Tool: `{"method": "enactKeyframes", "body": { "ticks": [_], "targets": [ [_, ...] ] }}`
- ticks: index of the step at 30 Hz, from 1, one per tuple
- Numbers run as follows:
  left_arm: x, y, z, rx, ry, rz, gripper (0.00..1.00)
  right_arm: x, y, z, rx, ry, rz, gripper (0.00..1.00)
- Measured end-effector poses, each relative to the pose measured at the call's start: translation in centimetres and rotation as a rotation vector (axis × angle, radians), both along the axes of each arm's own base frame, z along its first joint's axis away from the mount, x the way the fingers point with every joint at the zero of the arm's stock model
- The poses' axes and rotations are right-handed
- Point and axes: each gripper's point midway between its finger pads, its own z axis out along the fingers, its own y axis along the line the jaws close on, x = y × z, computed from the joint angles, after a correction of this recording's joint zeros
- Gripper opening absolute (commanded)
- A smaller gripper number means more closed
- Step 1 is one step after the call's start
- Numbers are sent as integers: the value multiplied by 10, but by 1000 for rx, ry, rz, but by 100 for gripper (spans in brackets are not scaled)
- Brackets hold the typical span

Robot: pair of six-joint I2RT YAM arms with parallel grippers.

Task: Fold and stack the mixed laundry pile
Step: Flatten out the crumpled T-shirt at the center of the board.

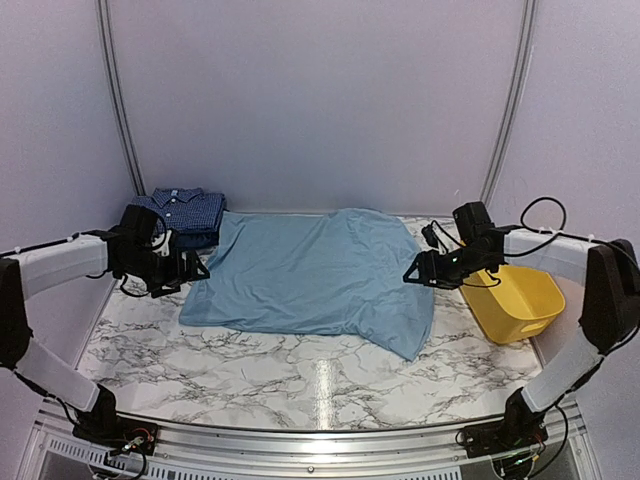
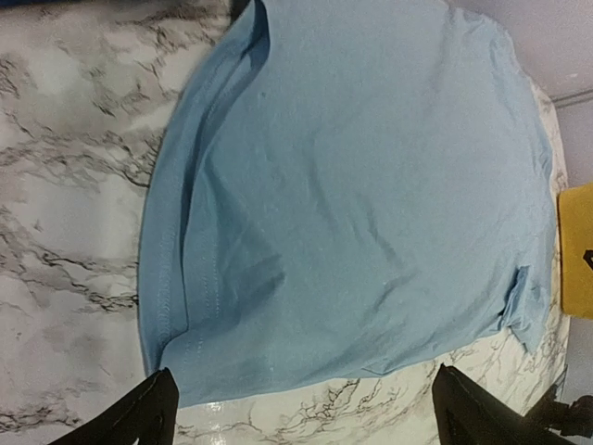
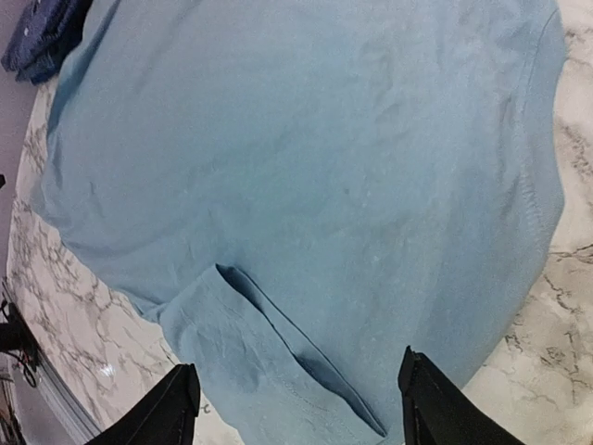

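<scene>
T-shirt (image 1: 310,275), plain light blue, lies spread flat in the middle of the table (image 1: 300,385), laid out for folding, I'd say. At its far left corner the navy checked shirt (image 1: 185,210) sits folded, seemingly starting the stack. Left gripper (image 1: 198,268) and right gripper (image 1: 412,276) hover at opposite edges, fingers apart, holding nothing. The yellow tub (image 1: 515,300) stands to the right.

The light-blue T-shirt (image 1: 310,280) lies spread on the marble desk (image 1: 300,375) between the left pincer (image 1: 195,268) and right pincer (image 1: 412,275), checked shirt (image 1: 185,212) back-left.
</scene>
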Motion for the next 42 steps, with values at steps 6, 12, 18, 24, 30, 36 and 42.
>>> {"method": "enactKeyframes", "body": {
  "ticks": [6,12,18,24,30,36,42],
  "targets": [
    [-5,-9,-42,42,124,-27,99,-18,5,-54,-68,180,59,67],
    [-6,-9,-44,50,126,-27,99,-30,1,-71,-118,239,83,68],
    [-6,-10,-44,52,126,-28,99,-40,0,-90,-140,293,118,73],
    [-5,-9,-43,57,123,-23,99,-39,9,-91,-110,293,173,50],
    [-6,-7,-42,63,118,-18,99,-51,23,-87,-56,322,241,39],
    [-9,-4,-45,77,125,-11,99,-60,29,-82,-50,344,282,46],
    [-10,-2,-42,86,118,-5,99,-68,13,-83,-135,369,253,45]
  ]
}}
